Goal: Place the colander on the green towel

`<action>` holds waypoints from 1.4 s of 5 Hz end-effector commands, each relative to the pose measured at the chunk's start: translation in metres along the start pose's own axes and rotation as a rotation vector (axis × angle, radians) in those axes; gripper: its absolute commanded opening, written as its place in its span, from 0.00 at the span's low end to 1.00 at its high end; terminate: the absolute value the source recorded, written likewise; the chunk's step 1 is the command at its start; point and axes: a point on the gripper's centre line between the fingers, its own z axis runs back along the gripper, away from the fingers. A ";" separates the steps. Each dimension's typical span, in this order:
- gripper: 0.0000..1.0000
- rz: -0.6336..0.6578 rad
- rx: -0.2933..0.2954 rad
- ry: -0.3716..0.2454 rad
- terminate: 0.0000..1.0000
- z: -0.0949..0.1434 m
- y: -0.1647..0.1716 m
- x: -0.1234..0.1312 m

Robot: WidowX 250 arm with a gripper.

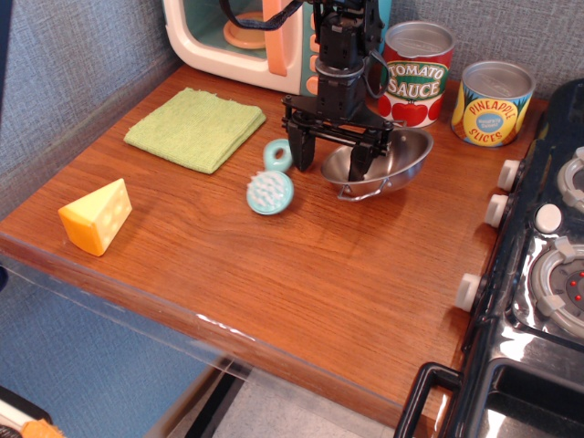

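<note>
The colander (pixel 388 162), a shiny steel bowl with wire handles, sits tilted on the wooden counter in front of the tomato sauce can, its right rim raised. My gripper (pixel 327 157) is open and low at the colander's left rim. One finger (pixel 359 160) is inside the bowl and the other (pixel 297 151) is outside it, next to the teal brush. The green towel (pixel 195 127) lies flat at the back left of the counter, well apart from the colander.
A teal scrub brush (pixel 270 190) lies just left of my gripper. A yellow cheese wedge (pixel 96 215) is at the front left. A tomato sauce can (pixel 416 73), a pineapple can (pixel 493 102) and a toy microwave (pixel 246 36) line the back. A stove (pixel 547 265) is on the right.
</note>
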 end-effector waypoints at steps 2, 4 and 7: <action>0.00 -0.079 -0.017 -0.010 0.00 -0.007 -0.019 -0.003; 0.00 -0.120 -0.042 -0.112 0.00 0.036 -0.029 -0.009; 0.00 -0.048 -0.093 -0.115 0.00 0.073 -0.016 -0.009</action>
